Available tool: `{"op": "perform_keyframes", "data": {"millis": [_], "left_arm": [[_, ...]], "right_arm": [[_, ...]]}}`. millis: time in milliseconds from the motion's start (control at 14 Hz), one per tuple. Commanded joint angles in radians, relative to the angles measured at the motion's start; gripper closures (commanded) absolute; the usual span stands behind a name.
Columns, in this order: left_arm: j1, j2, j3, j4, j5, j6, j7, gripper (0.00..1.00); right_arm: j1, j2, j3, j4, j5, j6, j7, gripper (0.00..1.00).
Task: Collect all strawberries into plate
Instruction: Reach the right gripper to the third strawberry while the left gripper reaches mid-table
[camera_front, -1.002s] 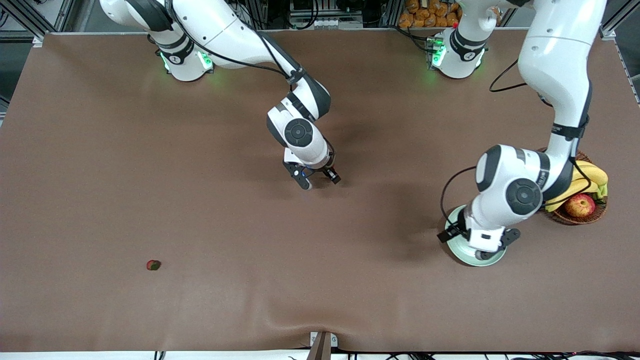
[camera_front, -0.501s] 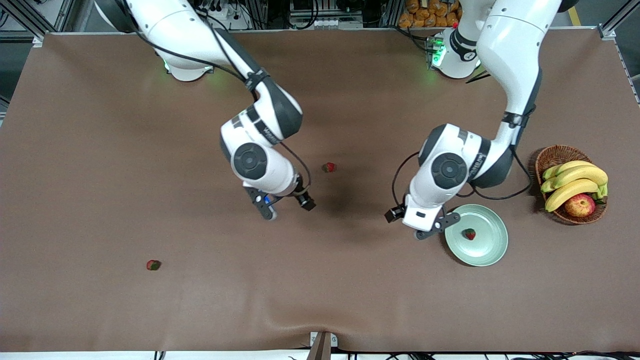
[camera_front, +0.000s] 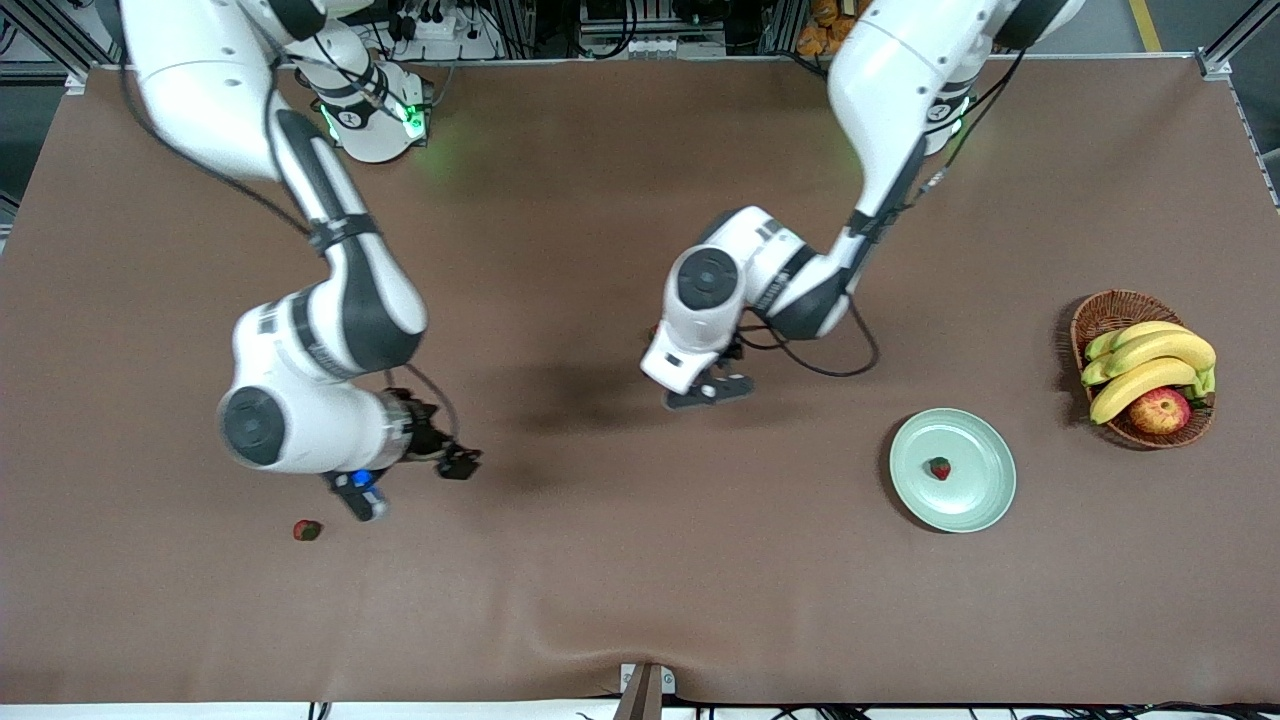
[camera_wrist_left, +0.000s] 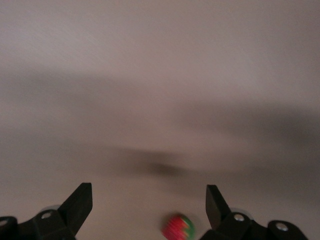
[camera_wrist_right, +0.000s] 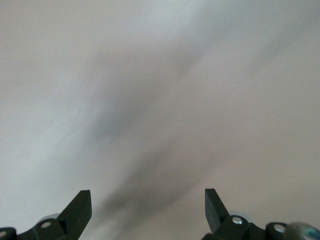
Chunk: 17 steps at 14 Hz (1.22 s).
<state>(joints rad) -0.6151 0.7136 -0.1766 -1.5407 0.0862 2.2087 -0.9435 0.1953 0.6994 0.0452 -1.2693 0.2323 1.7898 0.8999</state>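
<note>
Mint plate toward the left arm's end of the desk, one strawberry in it. Second strawberry under the left end effector, jaws wide. Third strawberry just beside the right end effector, jaws wide, empty.

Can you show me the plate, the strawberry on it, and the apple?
plate (camera_front: 975, 490): front view, bare green surface.
strawberry on the plate (camera_front: 939, 467): front view, red middle.
apple (camera_front: 1159, 410): front view, red skin.
</note>
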Motion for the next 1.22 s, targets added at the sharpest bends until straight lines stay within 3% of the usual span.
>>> {"op": "perform_keyframes", "data": {"millis": [0, 286, 644, 859, 1146], "left_arm": [[-0.028, 0.02, 0.008, 0.037, 0.052, -0.009, 0.035, 0.0], [-0.069, 0.061, 0.008, 0.036, 0.075, 0.006, 0.104, 0.0], [-0.103, 0.086, 0.006, 0.03, 0.086, 0.025, 0.097, 0.0], [-0.115, 0.09, 0.006, 0.025, 0.078, 0.025, 0.088, 0.0], [-0.115, 0.083, 0.005, -0.013, 0.076, 0.023, 0.088, 0.0]], "right_arm": [[-0.121, -0.011, 0.021, -0.018, -0.042, -0.033, -0.212, 0.0], [-0.212, 0.025, 0.019, -0.018, -0.223, 0.021, -0.39, 0.0], [-0.241, 0.092, 0.016, -0.018, -0.301, 0.212, -0.397, 0.0], [-0.254, 0.132, 0.016, -0.018, -0.395, 0.295, -0.398, 0.0], [-0.261, 0.176, 0.016, -0.015, -0.398, 0.413, -0.398, 0.02]]}}
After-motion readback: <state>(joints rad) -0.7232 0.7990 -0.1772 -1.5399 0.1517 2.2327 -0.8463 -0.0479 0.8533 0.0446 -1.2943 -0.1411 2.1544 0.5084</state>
